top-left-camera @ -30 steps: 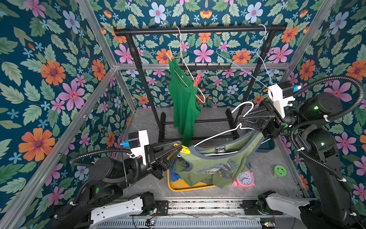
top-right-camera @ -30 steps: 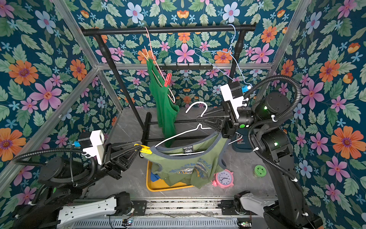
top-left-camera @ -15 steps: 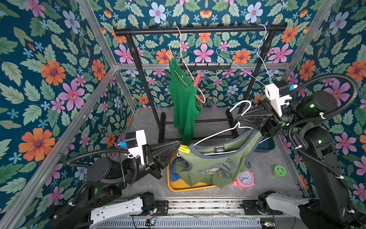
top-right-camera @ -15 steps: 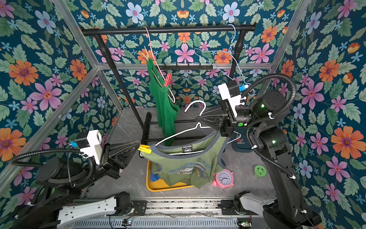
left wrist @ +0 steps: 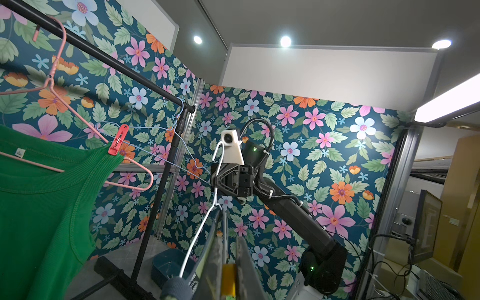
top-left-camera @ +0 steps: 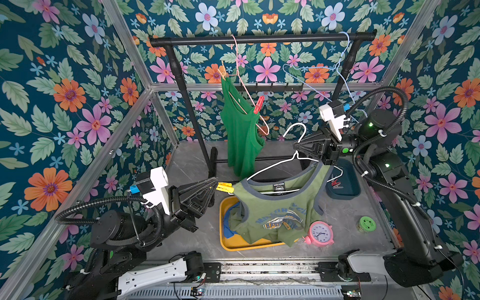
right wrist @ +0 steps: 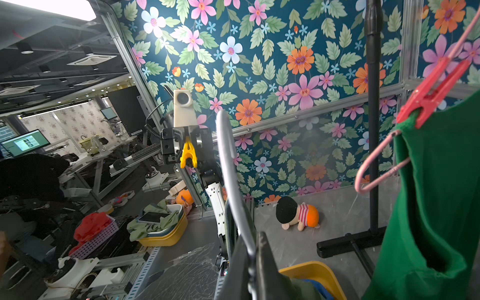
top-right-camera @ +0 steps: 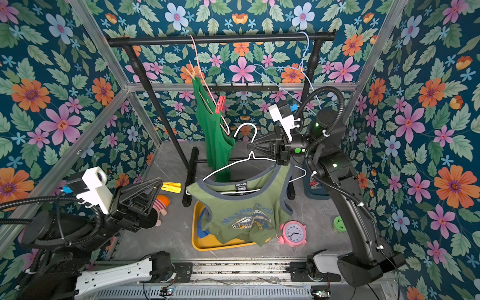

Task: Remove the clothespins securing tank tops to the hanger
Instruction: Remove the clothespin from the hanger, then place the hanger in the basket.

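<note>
Just under olive top (top-left-camera: 280, 207), yellow tray (top-left-camera: 241, 244)

A yellow clothespin (top-left-camera: 225, 187) is held level by its handle end in the left gripper (top-left-camera: 217, 185), left of centre in both top views, just beside the olive tank top (top-left-camera: 279, 207) but apart from it. The olive top, grey-trimmed with a chest print, is hung on a white hanger (top-left-camera: 272, 166) at centre, its hem lying over a royal blue top (top-left-camera: 228, 230). The bright green top (top-left-camera: 240, 140) is suspended at upper centre, pinned by a red clothespin (top-left-camera: 258, 104) and a peach one (top-left-camera: 222, 73). Further pins (top-left-camera: 335, 184) are seen in a dark tray (top-left-camera: 348, 192), centre right.
</note>
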Controlling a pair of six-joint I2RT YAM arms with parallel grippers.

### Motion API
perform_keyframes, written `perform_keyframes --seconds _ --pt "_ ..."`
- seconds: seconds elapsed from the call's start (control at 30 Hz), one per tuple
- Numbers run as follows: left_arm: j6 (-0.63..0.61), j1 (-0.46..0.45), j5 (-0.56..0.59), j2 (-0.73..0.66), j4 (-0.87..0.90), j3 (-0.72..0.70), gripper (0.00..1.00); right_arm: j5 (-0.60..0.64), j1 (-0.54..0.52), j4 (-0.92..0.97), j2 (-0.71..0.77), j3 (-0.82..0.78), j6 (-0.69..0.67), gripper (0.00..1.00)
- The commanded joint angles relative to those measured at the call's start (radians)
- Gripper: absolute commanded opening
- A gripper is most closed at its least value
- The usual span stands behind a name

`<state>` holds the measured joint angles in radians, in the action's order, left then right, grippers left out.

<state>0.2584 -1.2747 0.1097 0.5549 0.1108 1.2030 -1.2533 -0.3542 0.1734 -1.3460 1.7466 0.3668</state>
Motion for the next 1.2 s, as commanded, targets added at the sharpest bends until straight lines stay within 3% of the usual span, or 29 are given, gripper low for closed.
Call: perform_keyframes --seconds 0.0,0.13,0.2,0.43,0.6,0.87,1.17 --pt "-0.015 0.000 -0.014 0.015 0.013 0.022 0.00 -0.053 -0.001 -0.154 -0.021 -0.052 0.097 0.00" --pt "-0.021 0.000 -0.020 0.025 0.021 0.038 0.00 -0.079 -0.006 -0.354 -0.019 -0.187 0.232 0.00" --pt "-0.024 -0.001 -0.019 0.032 0.025 0.049 0.00 -0.074 -0.025 -0.362 -0.013 -0.236 0.235 0.00" --pt "-0.038 0.000 -0.033 0.063 0.039 0.082 0.00 0.030 -0.140 -0.169 -0.046 -0.365 0.048 0.00" --pt "-0.044 0.000 -0.035 0.088 0.053 0.096 0.00 0.094 -0.153 -0.235 -0.100 -0.438 0.066 0.00" --pt "-0.045 0.000 -0.052 0.125 0.062 0.111 0.00 0.256 -0.244 -0.191 -0.269 -0.414 -0.010 0.00" --pt "-0.044 0.000 -0.077 0.132 0.063 0.113 0.00 0.338 -0.301 -0.207 -0.376 -0.466 -0.005 0.00"
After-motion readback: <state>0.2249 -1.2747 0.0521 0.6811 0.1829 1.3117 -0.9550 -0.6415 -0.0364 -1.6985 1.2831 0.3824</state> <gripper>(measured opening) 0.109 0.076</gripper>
